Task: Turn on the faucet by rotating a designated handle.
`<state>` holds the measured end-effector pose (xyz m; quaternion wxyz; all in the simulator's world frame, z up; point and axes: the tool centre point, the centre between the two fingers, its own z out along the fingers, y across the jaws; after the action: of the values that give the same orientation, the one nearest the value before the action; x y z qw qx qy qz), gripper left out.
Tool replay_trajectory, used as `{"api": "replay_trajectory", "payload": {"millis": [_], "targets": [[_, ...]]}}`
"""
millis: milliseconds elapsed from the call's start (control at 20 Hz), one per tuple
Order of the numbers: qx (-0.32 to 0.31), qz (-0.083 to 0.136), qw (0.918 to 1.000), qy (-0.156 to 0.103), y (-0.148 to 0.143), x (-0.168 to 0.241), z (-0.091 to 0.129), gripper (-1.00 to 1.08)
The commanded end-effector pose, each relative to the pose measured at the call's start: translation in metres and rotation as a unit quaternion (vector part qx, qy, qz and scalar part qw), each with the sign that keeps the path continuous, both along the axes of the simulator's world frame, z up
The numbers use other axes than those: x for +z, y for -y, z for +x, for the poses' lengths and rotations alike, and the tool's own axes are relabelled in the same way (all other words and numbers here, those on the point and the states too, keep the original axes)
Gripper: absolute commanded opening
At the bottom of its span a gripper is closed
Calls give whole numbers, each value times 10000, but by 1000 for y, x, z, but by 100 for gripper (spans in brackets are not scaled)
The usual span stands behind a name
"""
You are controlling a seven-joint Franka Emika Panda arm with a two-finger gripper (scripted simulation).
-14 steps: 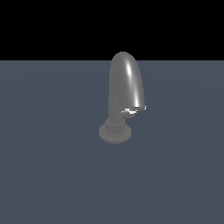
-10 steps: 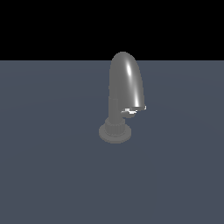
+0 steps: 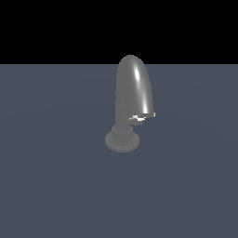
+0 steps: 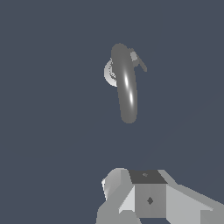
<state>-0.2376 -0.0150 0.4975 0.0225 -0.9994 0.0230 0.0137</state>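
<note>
Fingers not clearly visible: the wrist view shows only the pale grey blocky gripper (image 4: 148,197) body at the near edge, the tips hidden, so cannot tell how far open they are; nothing is seen in their hold. The gripper is absent from the exterior view, and hangs well apart from the tap, high over the flat slate-blue counter (image 3: 51,186).

Outward from it: the dull grey metal faucet (image 3: 132,93) with a thick glossy arched spout stands mid-counter on a round ribbed base flange. In the wrist view the spout's long axis runs from the column toward the gripper, mouth end nearest it. In the exterior view it arches up and curls down to the exterior view's right.

The small short grey lever-like handle (image 4: 139,61) juts sideways off the column at the faucet's far end from the gripper, pointing away from the spout line. In the exterior view it sits tucked under the spout mouth, whitish specks showing (image 3: 142,118).

Risks, as judgement:
- The spout overhangs the handle, so a straight drop could hit the spout, not the lever.
- The handle is tiny; the fingers could slip off, or close on the column.
- Pushing along the lever's axis rather than across it would turn nothing.
</note>
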Motion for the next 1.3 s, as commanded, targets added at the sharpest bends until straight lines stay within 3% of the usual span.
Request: {"api": "replay_trajectory", "payload": {"millis": [0,350,650,950,1250], "targets": [[-98,41,9999,-127,-1,-1,7,-100],[-497,209,9965,-634,-4,-5,37,-100],[-898,377,9886,-1145,-5,-12,66,-100],[-1306,549,9758,-1666,-4,-22,95,-100],[-1719,723,9577,-2193,0,-36,123,-100]]}}
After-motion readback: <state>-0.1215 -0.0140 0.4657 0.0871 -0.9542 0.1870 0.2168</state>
